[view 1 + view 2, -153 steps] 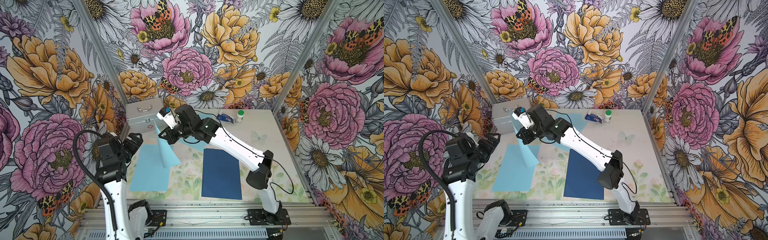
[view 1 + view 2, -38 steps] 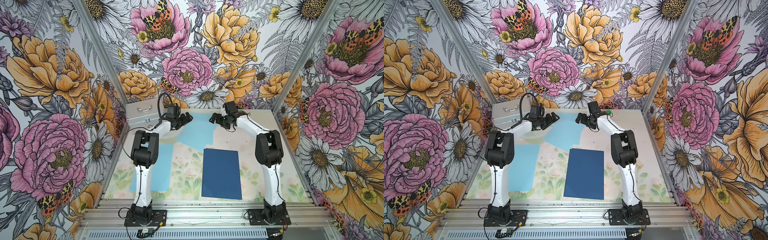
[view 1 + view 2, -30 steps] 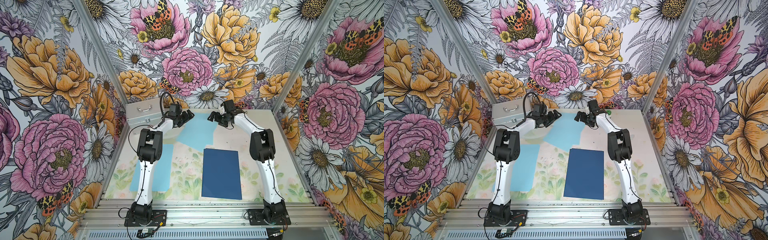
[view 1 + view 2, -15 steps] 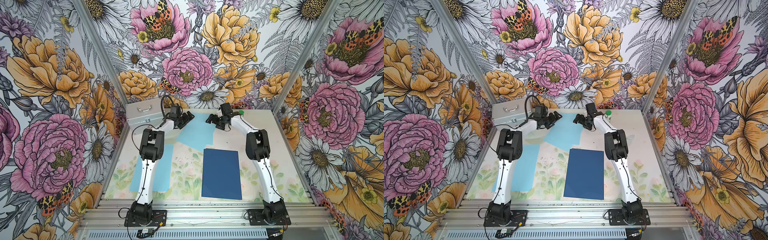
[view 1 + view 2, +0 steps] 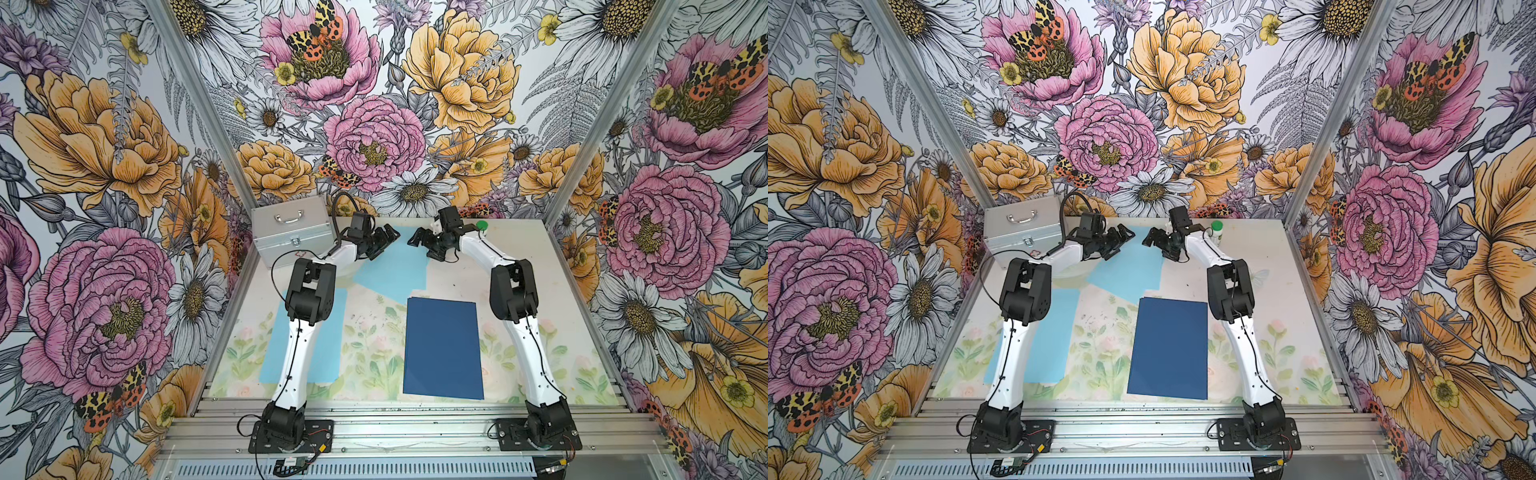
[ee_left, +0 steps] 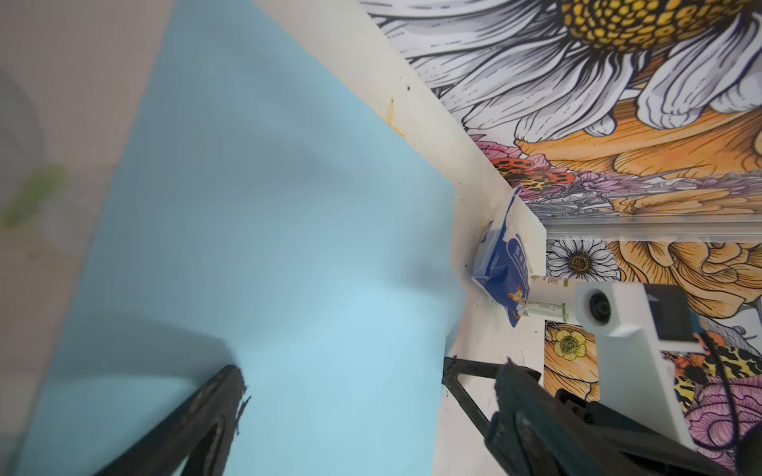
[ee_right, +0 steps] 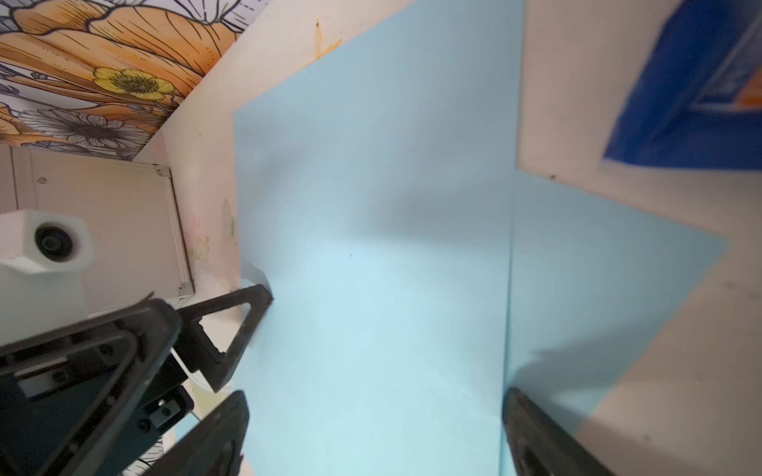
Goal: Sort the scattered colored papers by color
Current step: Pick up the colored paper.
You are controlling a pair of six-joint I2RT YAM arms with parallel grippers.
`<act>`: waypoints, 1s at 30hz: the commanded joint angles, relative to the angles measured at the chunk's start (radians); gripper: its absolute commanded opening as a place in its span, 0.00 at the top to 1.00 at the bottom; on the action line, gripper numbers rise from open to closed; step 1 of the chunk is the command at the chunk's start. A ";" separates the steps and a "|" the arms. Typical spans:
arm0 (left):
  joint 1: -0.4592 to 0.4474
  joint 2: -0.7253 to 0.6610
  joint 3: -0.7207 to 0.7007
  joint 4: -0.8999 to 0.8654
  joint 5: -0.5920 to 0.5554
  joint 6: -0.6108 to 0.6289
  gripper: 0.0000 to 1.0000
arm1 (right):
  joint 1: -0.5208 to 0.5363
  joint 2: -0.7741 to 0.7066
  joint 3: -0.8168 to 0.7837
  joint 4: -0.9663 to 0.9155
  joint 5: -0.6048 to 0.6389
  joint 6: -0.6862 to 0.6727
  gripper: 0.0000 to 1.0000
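**Top views:** In a top view, the left gripper (image 5: 388, 240) and right gripper (image 5: 417, 240) face each other over the far light blue sheet (image 5: 395, 270). This sheet lies at the back of the counter (image 5: 532, 241), between the silver case (image 5: 291, 226) and the green-capped bottle (image 5: 482, 225). Both sets of jaws stand apart, holding nothing. The navy sheet (image 5: 442, 347) lies flat near the centre, and the near light blue sheet (image 5: 328, 357) lies below the left arm.

**Left wrist:** The jaws are apart over the far light blue sheet. A blue-and-white packet (image 6: 501, 268) sits just beside its corner.

**Right wrist:** The jaws are apart over that sheet. A second light blue sheet (image 7: 598, 288) shows from under its edge.
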 commanded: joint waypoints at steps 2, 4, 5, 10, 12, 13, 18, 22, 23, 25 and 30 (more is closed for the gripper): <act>-0.042 0.075 -0.038 -0.086 0.042 -0.036 0.02 | 0.040 0.107 0.010 -0.056 -0.071 0.040 0.04; -0.050 0.074 -0.036 -0.086 0.043 -0.036 0.02 | 0.046 0.115 0.023 -0.055 -0.083 0.049 0.04; -0.052 0.072 -0.036 -0.086 0.043 -0.036 0.02 | 0.048 0.117 0.030 -0.054 -0.087 0.053 0.04; -0.050 0.062 -0.045 -0.086 0.047 -0.036 0.02 | 0.050 0.086 0.027 -0.047 -0.065 0.060 0.12; -0.049 0.058 -0.050 -0.086 0.048 -0.036 0.02 | 0.048 0.060 0.016 -0.041 -0.060 0.058 0.12; -0.048 0.058 -0.051 -0.086 0.048 -0.036 0.02 | 0.047 0.047 0.005 -0.029 -0.064 0.059 0.12; -0.047 0.056 -0.051 -0.086 0.058 -0.043 0.02 | 0.046 -0.010 -0.038 0.010 -0.080 0.062 0.22; -0.047 0.052 -0.049 -0.086 0.067 -0.045 0.02 | 0.042 -0.023 -0.044 0.009 -0.090 0.057 0.48; -0.045 0.048 -0.046 -0.086 0.068 -0.045 0.02 | 0.042 -0.025 -0.048 0.008 -0.089 0.056 0.52; -0.044 0.041 -0.046 -0.086 0.071 -0.045 0.02 | 0.038 -0.033 -0.059 0.010 -0.091 0.058 0.56; -0.032 0.006 -0.047 -0.087 0.083 -0.038 0.02 | 0.032 -0.070 -0.088 0.010 -0.089 0.048 0.64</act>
